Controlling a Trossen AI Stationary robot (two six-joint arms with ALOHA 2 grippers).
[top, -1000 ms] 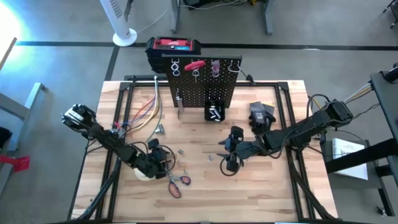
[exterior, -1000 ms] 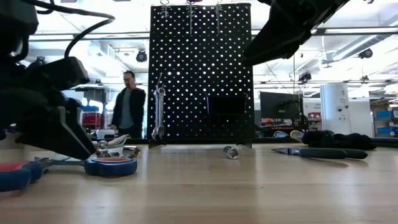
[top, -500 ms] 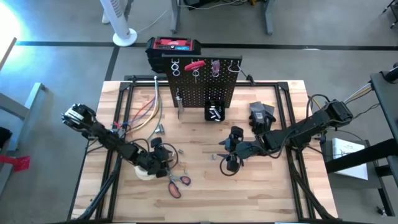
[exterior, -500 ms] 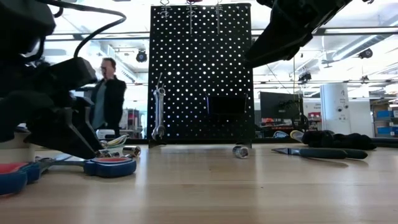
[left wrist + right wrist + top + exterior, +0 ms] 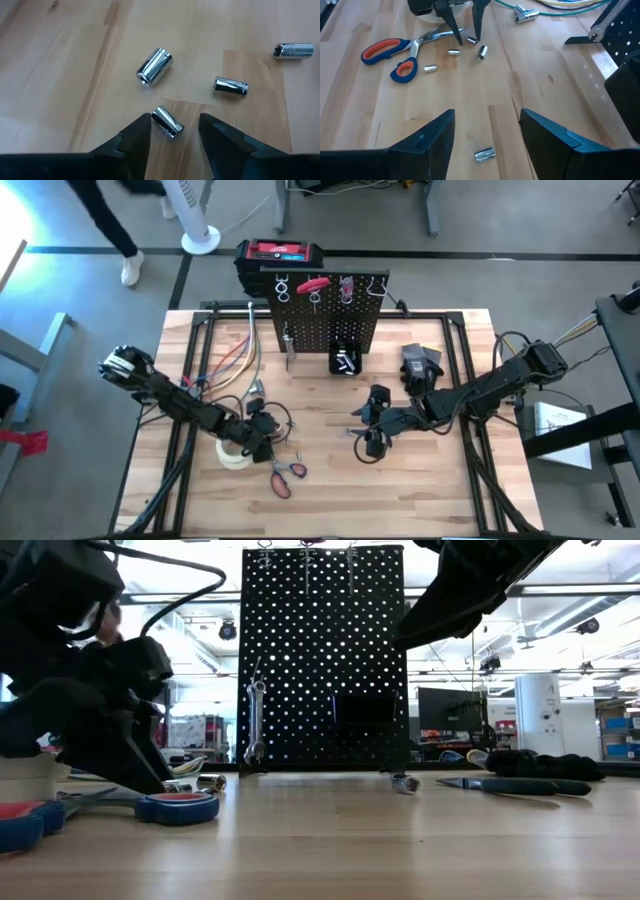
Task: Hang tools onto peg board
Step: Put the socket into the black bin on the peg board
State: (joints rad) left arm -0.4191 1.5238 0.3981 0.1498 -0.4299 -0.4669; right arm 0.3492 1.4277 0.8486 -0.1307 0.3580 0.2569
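Note:
The black peg board (image 5: 325, 315) stands at the table's far middle, with a red tool (image 5: 313, 283) on its top hooks and a wrench (image 5: 255, 720) hanging on its left part. Several small silver sockets (image 5: 154, 66) lie on the wood. My left gripper (image 5: 264, 432) is open and low over the table, its fingers on either side of one socket (image 5: 167, 121); I cannot tell whether they touch it. Red-handled scissors (image 5: 285, 475) lie just nearer than it. My right gripper (image 5: 371, 438) is open and empty above the table's middle, over another socket (image 5: 484, 155).
A white tape roll (image 5: 233, 458) lies beside my left gripper. A black glove (image 5: 420, 363) lies right of the board, a red-and-black toolbox (image 5: 280, 255) stands behind it, and cables (image 5: 235, 360) lie at the far left. A dark long tool (image 5: 515, 784) lies at the right.
My left gripper has gone a little toward the table's far edge and right, away from the tape roll, to the group of sockets. In the low view a loose socket has rolled along the table toward the right.

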